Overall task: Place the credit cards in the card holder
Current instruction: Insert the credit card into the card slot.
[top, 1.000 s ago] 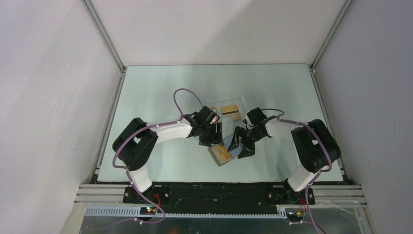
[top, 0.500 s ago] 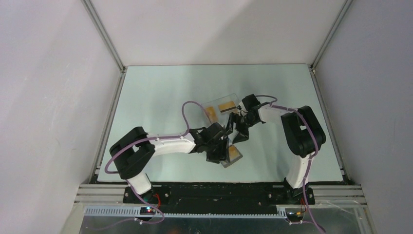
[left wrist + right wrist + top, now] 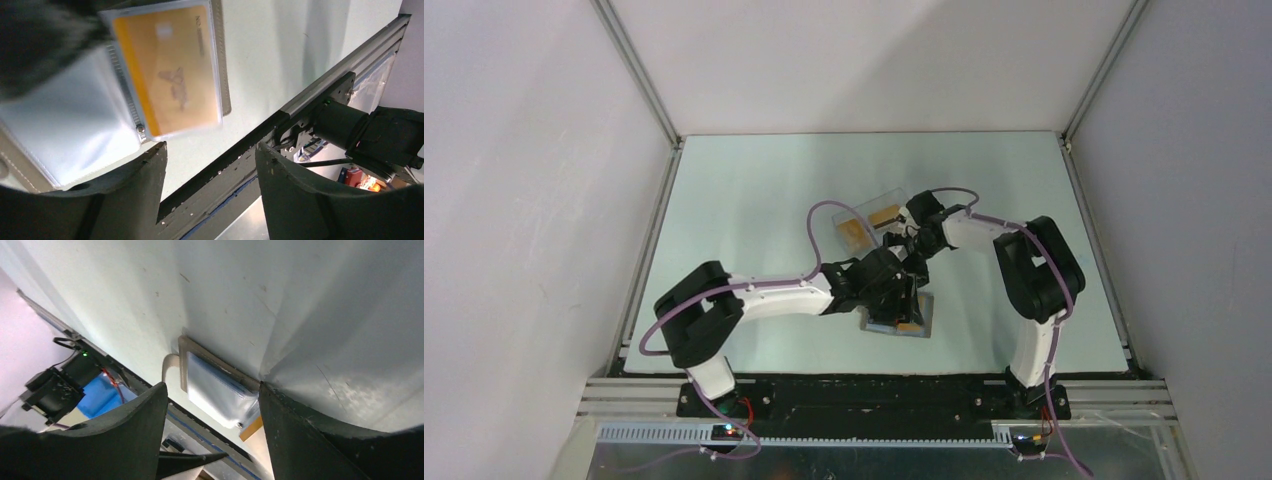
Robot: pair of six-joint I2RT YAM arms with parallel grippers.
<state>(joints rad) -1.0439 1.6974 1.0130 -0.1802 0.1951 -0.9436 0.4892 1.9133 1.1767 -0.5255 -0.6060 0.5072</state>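
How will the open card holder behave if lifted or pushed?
Probably floppy: the card holder lies open with thin clear sleeves joined at a seam, so a lifted edge may fold over. The sleeves look glossy, likely slippery. Lying flat, it should slide on the table, not tip.

An orange credit card [image 3: 167, 70] sits in the open card holder's [image 3: 226, 65] clear pocket.
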